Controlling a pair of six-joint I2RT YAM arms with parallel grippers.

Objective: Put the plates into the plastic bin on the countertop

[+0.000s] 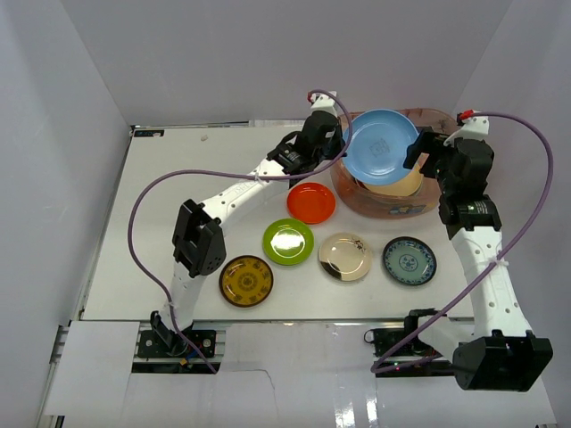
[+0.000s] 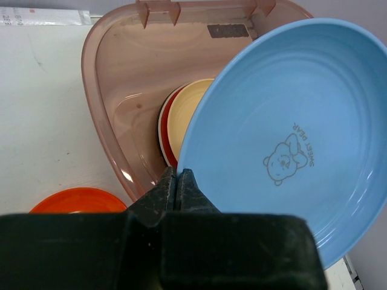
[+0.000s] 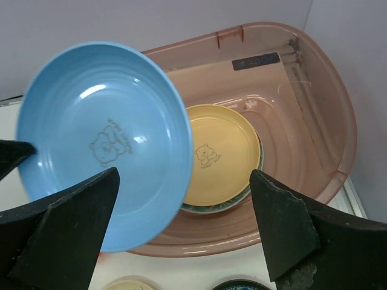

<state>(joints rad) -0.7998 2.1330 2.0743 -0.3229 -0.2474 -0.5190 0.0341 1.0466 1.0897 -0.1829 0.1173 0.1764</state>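
Top external, white countertop (image 1: 178,178), white walls (image 1: 250,53) (plastic bin (image 1: 357,201) back right)

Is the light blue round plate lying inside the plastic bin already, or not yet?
Not yet. The light blue round plate hangs tilted over the translucent pinkish-brown plastic bin, its rim pinched by the left gripper.

Left end effector (image 2: 178,181) pinched tight, right end effector (image 3: 184,181) spread wide, both well forward.
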